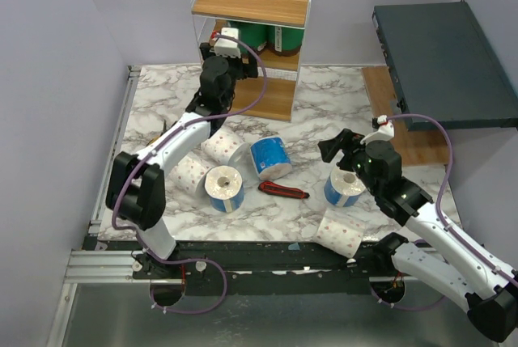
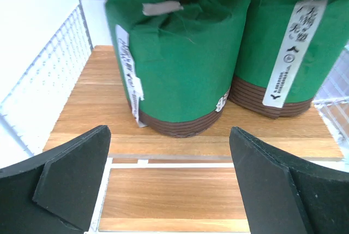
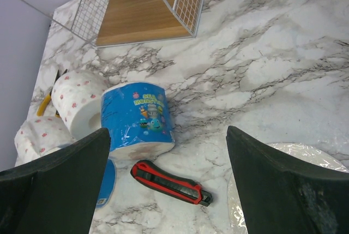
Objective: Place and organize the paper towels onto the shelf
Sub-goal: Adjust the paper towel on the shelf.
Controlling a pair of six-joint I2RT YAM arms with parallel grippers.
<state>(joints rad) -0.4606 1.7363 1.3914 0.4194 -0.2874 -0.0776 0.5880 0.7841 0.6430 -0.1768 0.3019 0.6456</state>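
Note:
Two green-wrapped paper towels (image 2: 180, 65) (image 2: 289, 48) stand upright side by side on the shelf's (image 1: 252, 7) middle wooden tier (image 2: 92, 103). My left gripper (image 2: 170, 136) hangs open just in front of them, with nothing between its fingers. On the marble table lie white dotted rolls (image 1: 222, 145) (image 1: 188, 175) (image 1: 340, 232) and blue rolls (image 1: 225, 188) (image 1: 269, 158) (image 1: 344, 188). My right gripper (image 3: 169, 136) is open and empty above the table, beside a blue roll (image 3: 139, 114) that stands upright.
A red-and-black utility knife (image 3: 172, 182) lies below the right gripper. Yellow-handled pliers (image 3: 46, 100) peek out behind a dotted roll (image 3: 76, 100). A dark slab (image 1: 445, 64) sits at the back right. The shelf's bottom tier (image 3: 142, 13) is bare.

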